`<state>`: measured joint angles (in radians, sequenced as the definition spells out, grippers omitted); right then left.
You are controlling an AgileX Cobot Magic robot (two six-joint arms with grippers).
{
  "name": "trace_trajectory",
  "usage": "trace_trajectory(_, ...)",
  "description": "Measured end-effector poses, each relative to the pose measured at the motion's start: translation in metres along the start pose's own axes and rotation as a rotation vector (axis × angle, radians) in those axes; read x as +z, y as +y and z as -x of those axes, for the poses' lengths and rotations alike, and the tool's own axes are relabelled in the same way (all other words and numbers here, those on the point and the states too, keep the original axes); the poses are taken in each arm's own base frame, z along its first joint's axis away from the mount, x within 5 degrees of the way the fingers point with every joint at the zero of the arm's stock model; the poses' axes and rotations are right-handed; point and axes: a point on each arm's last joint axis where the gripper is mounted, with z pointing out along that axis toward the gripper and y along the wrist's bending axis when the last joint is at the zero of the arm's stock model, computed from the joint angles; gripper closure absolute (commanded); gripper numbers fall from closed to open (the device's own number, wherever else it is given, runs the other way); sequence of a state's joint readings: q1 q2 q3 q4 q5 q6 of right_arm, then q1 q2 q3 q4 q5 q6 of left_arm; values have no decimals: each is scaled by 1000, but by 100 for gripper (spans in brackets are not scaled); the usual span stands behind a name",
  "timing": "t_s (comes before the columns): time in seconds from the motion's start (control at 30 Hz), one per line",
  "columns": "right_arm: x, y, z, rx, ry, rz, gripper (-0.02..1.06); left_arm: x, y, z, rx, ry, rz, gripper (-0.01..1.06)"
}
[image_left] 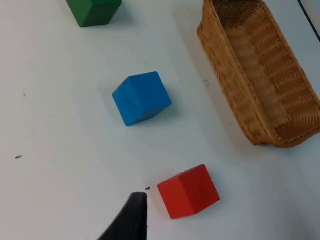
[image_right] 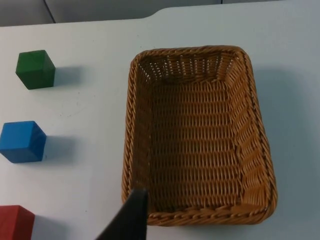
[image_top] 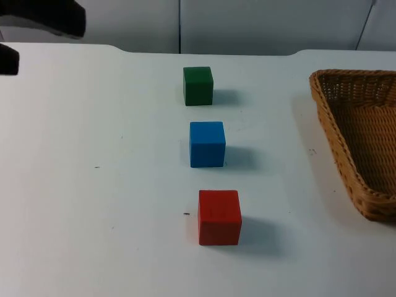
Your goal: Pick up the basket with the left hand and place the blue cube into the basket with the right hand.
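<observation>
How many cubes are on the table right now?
3, in a line on the white table: green cube farthest back, blue cube in the middle, red cube nearest. The wicker basket holds none.

Even, bright light falls on the white table [image_top: 93, 185]; the green cube [image_top: 198, 85], blue cube [image_top: 206, 143] and red cube [image_top: 219, 216] cast soft shadows to their right; no glare; the basket [image_right: 197, 135] weave stays crisp.
</observation>
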<state>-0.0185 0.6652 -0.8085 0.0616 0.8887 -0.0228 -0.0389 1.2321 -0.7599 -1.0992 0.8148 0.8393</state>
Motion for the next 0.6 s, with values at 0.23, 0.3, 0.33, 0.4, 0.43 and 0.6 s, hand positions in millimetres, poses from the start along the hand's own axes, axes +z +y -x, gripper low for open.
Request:
trace_trajectory(0.23,0,0,0,2,0,3,1,48,-15,39,85,56,-79,0)
trace_trajectory(0.3,0,0,0,2,0,3,1,69,-20,48,105,82,-102,0)
trace_trajectory(0.33,0,0,0,2,0,3,1,69,-20,48,105,82,-102,0)
trace_trajectory(0.4,0,0,0,2,0,3,1,91,-29,56,136,108,-135,0)
trace_trajectory(0.43,0,0,0,4,0,4,1,103,-33,57,144,128,-149,0)
trace_trajectory(0.6,0,1,0,7,0,9,1,152,-50,66,176,171,-194,0)
